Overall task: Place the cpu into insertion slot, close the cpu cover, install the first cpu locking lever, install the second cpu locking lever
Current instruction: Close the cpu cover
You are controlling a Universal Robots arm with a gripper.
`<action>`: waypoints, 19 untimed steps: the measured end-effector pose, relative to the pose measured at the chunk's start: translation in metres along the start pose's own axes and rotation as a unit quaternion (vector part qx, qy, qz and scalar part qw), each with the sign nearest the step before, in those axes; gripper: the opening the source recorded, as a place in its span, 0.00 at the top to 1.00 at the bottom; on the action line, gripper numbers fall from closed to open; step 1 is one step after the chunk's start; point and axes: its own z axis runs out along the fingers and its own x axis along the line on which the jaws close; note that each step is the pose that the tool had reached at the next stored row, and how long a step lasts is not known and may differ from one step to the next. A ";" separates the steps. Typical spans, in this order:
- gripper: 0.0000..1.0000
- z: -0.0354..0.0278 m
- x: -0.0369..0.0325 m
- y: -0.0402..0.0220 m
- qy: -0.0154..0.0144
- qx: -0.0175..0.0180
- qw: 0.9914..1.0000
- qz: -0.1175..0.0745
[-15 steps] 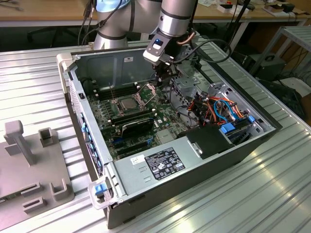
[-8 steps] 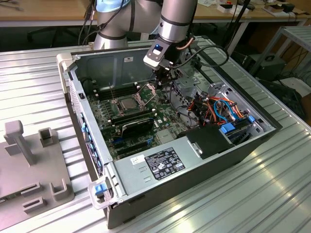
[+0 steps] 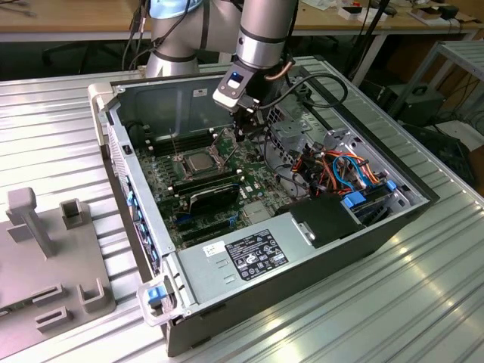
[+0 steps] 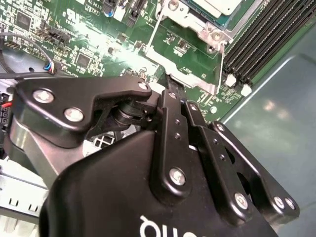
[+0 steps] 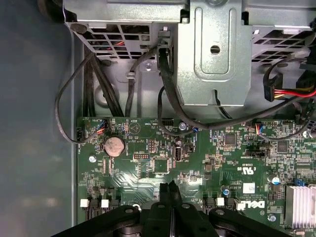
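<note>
The cpu [image 3: 198, 160] lies with its silver face up in the insertion slot [image 3: 212, 168] on the green board inside the open computer case. In the second wrist view a corner of the cpu [image 4: 217, 5] shows in the slot's metal rim [image 4: 190, 17]. The cpu cover [image 4: 200, 83] stands tilted up from its hinge, with green board showing through its cut-out. My gripper [image 3: 243, 134] hangs on the exterior view's right of the slot. Its black fingers are shut with nothing between them, and the gripper [image 4: 170, 84] has its tip right at the cover's outer edge. The gripper [image 5: 170, 186] hovers over the board. A thin lever [image 3: 175, 144] stands upright beside the slot.
Long black memory slots [image 4: 256, 44] run beside the socket. A metal drive cage [image 5: 212, 54] and black cables [image 5: 163, 103] crowd one end of the case. A power supply [image 3: 257, 253] fills the near side. Coloured cables [image 3: 340, 166] lie on the exterior view's right. A grey fixture [image 3: 53, 249] sits outside the case.
</note>
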 end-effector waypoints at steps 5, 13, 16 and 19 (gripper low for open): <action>0.89 0.0000 0.0000 -0.0012 0.000 0.000 1.000 0.000; 0.89 0.0000 0.0001 -0.0049 0.000 0.000 1.000 0.000; 0.89 0.0002 0.0001 -0.0089 0.000 0.000 1.000 0.000; 0.89 0.0006 0.0001 -0.0127 0.000 0.000 1.000 0.000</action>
